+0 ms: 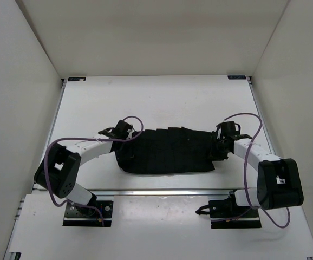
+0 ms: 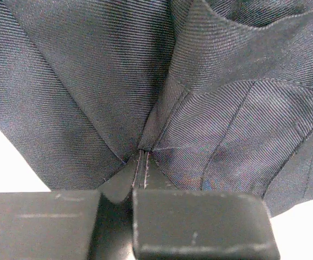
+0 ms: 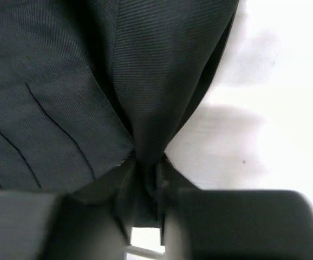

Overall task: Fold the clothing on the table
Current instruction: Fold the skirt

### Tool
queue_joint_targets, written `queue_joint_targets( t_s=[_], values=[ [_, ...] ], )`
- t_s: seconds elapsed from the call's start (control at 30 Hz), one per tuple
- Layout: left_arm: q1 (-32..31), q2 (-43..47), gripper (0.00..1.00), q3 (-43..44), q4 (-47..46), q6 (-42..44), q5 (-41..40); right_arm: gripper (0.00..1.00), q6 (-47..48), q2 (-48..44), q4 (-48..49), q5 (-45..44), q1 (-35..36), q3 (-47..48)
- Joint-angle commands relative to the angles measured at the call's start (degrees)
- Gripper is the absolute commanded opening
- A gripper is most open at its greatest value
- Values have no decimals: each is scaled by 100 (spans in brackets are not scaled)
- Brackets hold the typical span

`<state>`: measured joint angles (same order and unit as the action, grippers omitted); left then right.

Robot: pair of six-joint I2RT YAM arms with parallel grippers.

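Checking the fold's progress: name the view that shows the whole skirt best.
Top external: the whole skirt shows, outline and all, on the table. Each wrist view shows only a close-up patch of bunched fabric.

No writing to call out here, nothing legible. 2 small dark stickers sit on the desk's (image 1: 162, 103) far corners, the left tag (image 1: 76, 78) and the right tag (image 1: 236, 77), both with print too tiny to read.

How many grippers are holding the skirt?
2. The left gripper is shut on the left end of the skirt, and the right gripper pinches its right end. Both wrist views show fabric gathered between the fingers. No gripper is hidden.
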<state>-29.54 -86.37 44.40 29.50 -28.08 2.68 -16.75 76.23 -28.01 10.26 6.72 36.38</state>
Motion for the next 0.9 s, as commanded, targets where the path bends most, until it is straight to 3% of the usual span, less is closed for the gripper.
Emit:
queue_joint_targets(
  t_s=[0.0, 0.07, 0.37, 0.63, 0.87],
  values=[
    [-96, -257, 0, -54, -119, -84, 119, 13, -12, 226, 313, -138, -4, -140],
    [-174, -415, 0, 68, -146, -101, 128, 0, 5, 244, 375, -42, -187, -123],
    [-535, -1250, 0, 762, -523, -225, 532, 0, 366, -230, -424, -156, -602, 1185],
    [-544, -1831, 0, 965, -972, -409, 1147, 0, -107, -354, -943, -173, 363, 2628],
    [-351, -1559, 0, 447, -1428, -620, 1481, 0, -978, -302, -13, 353, 1348, 2726]
  ],
)
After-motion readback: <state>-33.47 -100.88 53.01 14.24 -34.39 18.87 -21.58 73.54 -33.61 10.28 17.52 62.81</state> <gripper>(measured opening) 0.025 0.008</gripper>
